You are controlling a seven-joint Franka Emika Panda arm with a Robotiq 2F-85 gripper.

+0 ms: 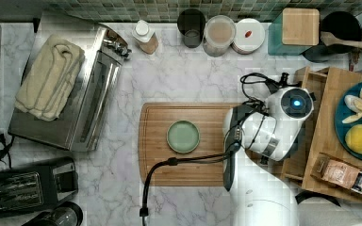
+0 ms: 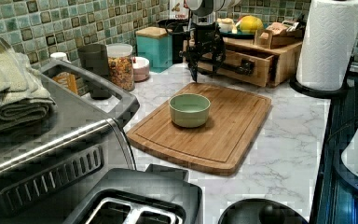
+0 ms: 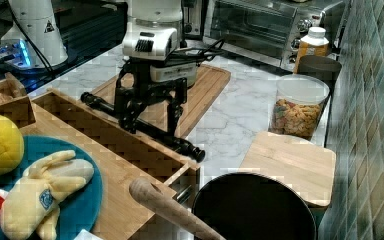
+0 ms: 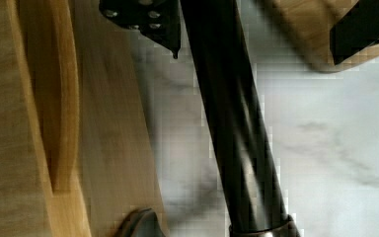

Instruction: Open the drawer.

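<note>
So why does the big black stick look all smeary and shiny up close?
In the wrist view the handle sits very near the camera, so it is soft and streaked with pale glare. In the right view the same handle looks crisper, with the gripper straddling it and the drawer already pulled out.

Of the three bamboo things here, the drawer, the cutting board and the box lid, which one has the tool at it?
The drawer: the tool straddles its black bar handle. The cutting board holds a green bowl; the box lid sits by the tiled wall.

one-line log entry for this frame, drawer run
phase: pulling | gripper: straddling bar handle | drawer: partly open | bowl: on cutting board
</note>
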